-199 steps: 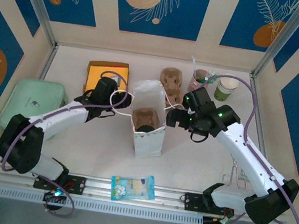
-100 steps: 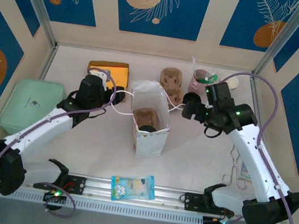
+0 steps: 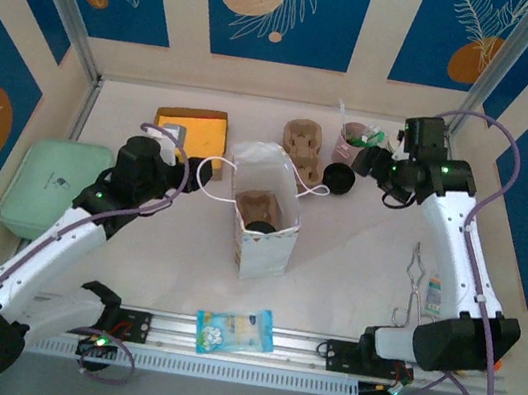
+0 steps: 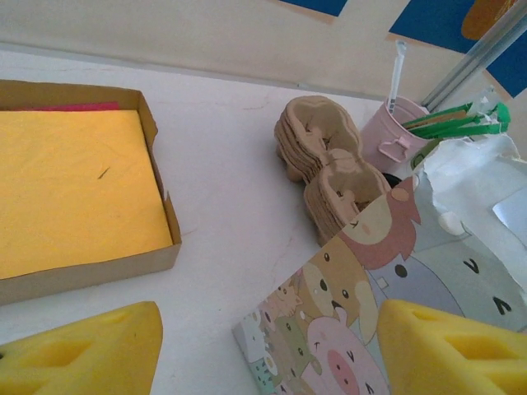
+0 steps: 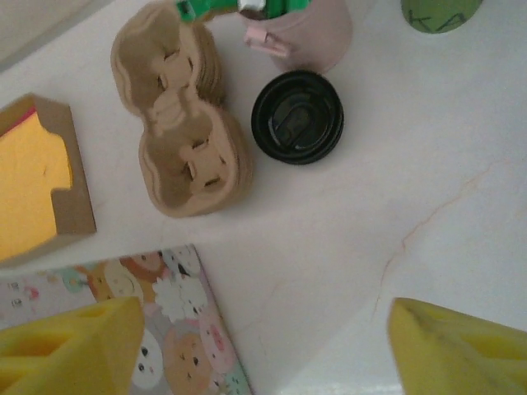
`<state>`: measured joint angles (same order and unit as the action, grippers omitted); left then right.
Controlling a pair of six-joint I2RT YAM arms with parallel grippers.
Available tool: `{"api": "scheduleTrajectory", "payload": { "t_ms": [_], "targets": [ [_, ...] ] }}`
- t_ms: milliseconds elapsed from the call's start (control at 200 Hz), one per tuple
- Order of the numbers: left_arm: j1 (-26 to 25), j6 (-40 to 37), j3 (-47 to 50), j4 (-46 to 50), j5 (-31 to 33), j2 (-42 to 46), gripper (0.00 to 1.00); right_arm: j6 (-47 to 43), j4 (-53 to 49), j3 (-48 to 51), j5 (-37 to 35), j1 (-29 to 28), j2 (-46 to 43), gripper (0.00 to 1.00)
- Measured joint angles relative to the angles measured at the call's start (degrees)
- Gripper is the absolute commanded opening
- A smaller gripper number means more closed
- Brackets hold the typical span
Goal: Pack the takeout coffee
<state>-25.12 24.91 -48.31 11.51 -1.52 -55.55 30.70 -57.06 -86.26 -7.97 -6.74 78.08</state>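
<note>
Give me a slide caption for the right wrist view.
Open right pincer above black lid, pulp carrier stack, pink cup, green cup and cartoon-print bag.

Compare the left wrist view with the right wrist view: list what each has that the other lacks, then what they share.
Left wrist, not right wrist: the back wall with its blue panels, and a metal frame post.
Right wrist, not left wrist: the round black lid in full, and part of the green cup at the top edge.
Both: the stack of pulp carriers, the pink cup, the cardboard box with yellow contents, and the animal-print bag.
</note>
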Motion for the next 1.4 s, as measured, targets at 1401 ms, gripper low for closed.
{"api": "scheduleTrajectory", "payload": {
  "t_ms": [1401],
  "targets": [
    [0.0, -3.0, 1.0, 3.5, 0.7, 4.5, 0.70, 1.8, 2.3, -27.1, 6.9, 10.3, 37.9, 0.33]
  ]
}}
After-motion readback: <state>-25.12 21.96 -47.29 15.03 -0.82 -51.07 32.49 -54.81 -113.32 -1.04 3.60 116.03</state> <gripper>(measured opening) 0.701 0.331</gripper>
